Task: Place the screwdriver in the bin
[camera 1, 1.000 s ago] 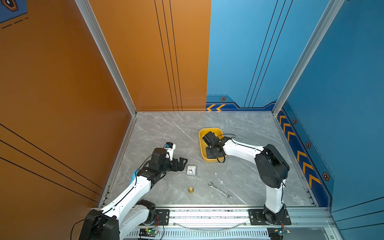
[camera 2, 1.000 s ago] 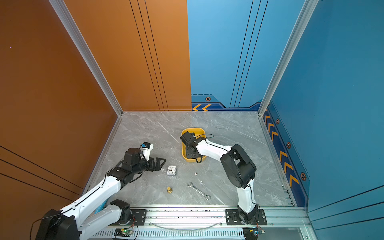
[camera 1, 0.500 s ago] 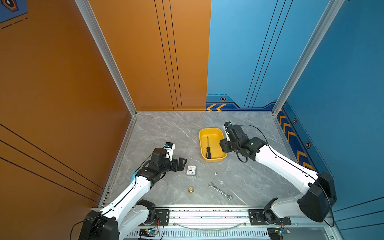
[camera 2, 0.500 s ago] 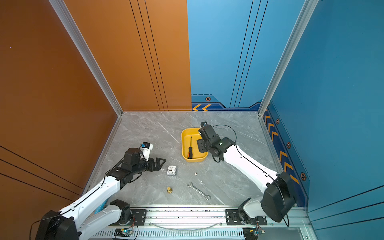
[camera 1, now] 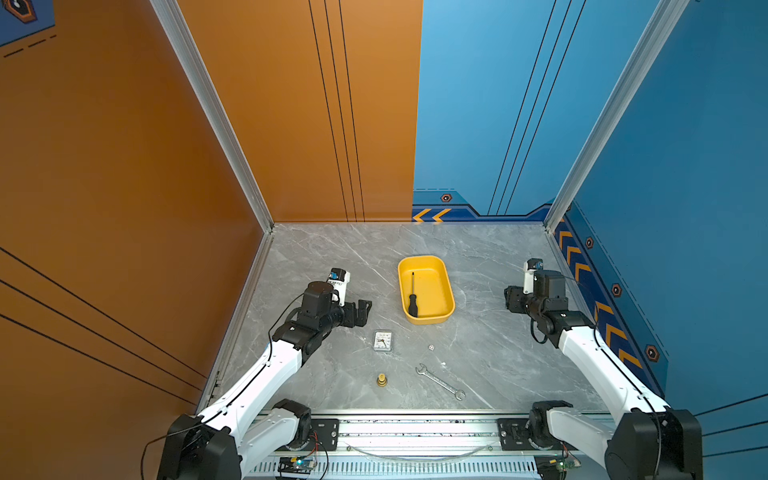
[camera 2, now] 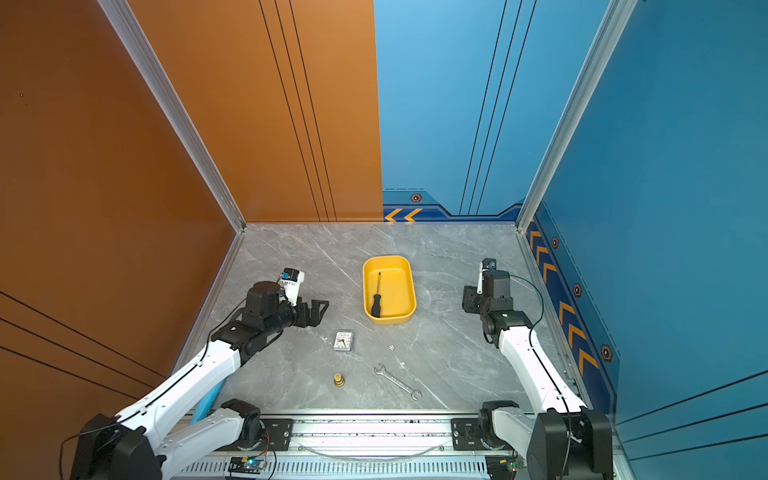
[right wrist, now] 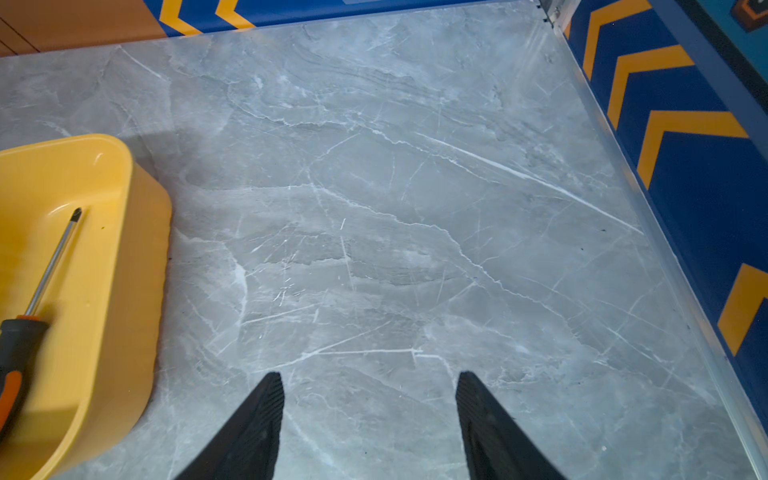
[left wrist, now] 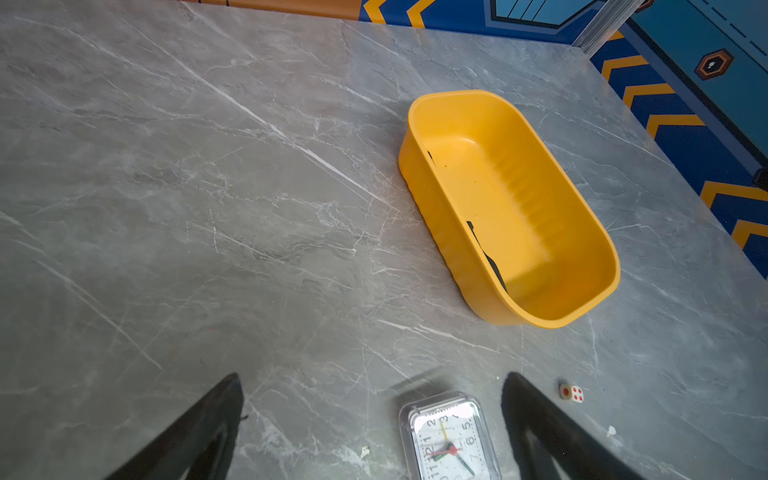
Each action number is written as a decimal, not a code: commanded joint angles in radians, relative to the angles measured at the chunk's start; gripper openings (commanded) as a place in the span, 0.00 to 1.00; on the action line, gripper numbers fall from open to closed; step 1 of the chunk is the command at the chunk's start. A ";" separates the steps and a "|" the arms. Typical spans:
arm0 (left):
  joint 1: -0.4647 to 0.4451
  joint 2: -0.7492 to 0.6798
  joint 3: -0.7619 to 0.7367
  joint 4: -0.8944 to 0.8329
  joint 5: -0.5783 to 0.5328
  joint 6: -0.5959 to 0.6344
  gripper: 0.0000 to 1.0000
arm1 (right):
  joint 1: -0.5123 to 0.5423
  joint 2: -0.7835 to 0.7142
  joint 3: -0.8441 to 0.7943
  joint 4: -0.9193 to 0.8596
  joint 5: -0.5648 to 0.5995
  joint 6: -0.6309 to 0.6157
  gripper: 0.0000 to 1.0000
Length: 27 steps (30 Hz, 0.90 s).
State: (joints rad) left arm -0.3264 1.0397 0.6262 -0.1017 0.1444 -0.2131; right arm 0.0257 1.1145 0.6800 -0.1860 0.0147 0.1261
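The screwdriver, black-handled with a thin shaft, lies loose inside the yellow bin, handle toward the front. In the right wrist view the screwdriver rests on the floor of the bin. My right gripper hovers open and empty over bare table, well right of the bin. My left gripper is open and empty, left of the bin. In the left wrist view the bin's near wall hides most of the screwdriver.
A small clock lies just in front of the left gripper. A white die, a silver wrench and a brass piece lie near the front edge. The blue wall stands close beside the right arm.
The right gripper was over the bin, opened and pulled away to the right, leaving the screwdriver lying in the bin. The left arm has moved slightly toward the back.
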 commanded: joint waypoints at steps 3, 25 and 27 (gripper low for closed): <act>0.005 0.012 0.027 0.079 -0.089 0.112 0.98 | -0.046 0.035 -0.092 0.281 -0.052 -0.048 0.65; 0.233 0.125 -0.183 0.585 -0.147 0.210 0.98 | -0.062 0.267 -0.307 0.941 -0.041 -0.023 0.65; 0.238 0.151 -0.182 0.600 -0.144 0.215 0.98 | -0.060 0.279 -0.310 0.966 -0.032 -0.028 0.65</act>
State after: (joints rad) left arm -0.0959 1.1698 0.4568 0.4126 -0.0376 -0.0143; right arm -0.0387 1.3811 0.3798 0.6758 -0.0257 0.1009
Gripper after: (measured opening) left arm 0.979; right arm 0.650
